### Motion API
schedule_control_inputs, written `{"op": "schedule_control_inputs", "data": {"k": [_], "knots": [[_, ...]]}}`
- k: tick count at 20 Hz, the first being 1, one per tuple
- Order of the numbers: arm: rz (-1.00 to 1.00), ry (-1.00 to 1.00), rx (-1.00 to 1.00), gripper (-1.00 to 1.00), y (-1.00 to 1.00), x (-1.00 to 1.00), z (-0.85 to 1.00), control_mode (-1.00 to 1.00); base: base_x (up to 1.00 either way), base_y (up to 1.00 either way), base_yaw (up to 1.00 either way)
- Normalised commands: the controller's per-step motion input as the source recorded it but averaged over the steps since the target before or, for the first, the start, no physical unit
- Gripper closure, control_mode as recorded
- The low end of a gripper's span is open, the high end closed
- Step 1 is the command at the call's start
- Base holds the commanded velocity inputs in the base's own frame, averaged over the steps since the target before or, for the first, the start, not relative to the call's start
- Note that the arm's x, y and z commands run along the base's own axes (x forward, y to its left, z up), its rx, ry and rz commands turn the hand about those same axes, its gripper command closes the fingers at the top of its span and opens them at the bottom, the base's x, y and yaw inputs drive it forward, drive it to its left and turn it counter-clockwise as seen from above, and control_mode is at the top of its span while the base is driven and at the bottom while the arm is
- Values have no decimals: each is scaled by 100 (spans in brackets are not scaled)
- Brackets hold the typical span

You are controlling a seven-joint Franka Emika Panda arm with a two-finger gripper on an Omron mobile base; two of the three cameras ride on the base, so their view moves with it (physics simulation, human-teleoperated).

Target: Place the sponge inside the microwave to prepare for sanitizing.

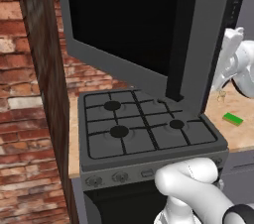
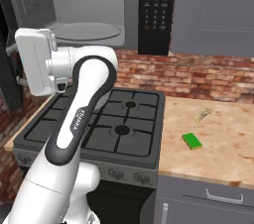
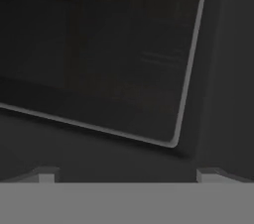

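The microwave [image 2: 94, 10] hangs above the black gas stove [image 2: 106, 124], and its door [image 1: 129, 25] stands swung open to the left, dark glass facing outward; in the right base view the light grey cavity and round turntable [image 2: 87, 32] are exposed, with the black keypad panel [image 2: 156, 10] at the right of the opening. The sponge [image 2: 191, 141] lies flat, green side up, on the wooden counter [image 2: 223, 139] to the right of the stove, well apart from the arm; a small pale clear object [image 2: 202, 114] lies just beyond it. In the hand view the gripper [image 3: 126, 174] faces the door's dark glass at close range; its two fingertips [image 3: 45, 174] stand wide apart with nothing between them. Judged from this layout, the door-opening step is still under way, and the pick-up step has not begun. The next move calls for keeping the hand at the door and pushing on it, leaving the sponge on the counter for now. The open door is an obstruction to be cleared during the later swing to the sponge.
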Motion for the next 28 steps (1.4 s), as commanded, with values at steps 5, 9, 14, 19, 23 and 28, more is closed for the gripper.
{"op": "schedule_control_inputs", "data": {"k": [5, 9, 14, 19, 23, 28], "knots": [[15, -6, 0, -100, 42, -43, 0, -100, 0, 0, 0], [13, -6, 0, -100, 40, -36, 0, -100, 0, 0, 0], [9, -5, 4, -100, 39, -27, 0, -100, 0, 0, 0], [3, -15, 4, -100, 48, -21, 0, -100, 0, 0, 0], [0, -20, 3, -100, 51, -14, -1, -100, 0, 0, 0], [-5, -24, 3, -100, 48, -3, -3, -100, 0, 0, 0]]}}
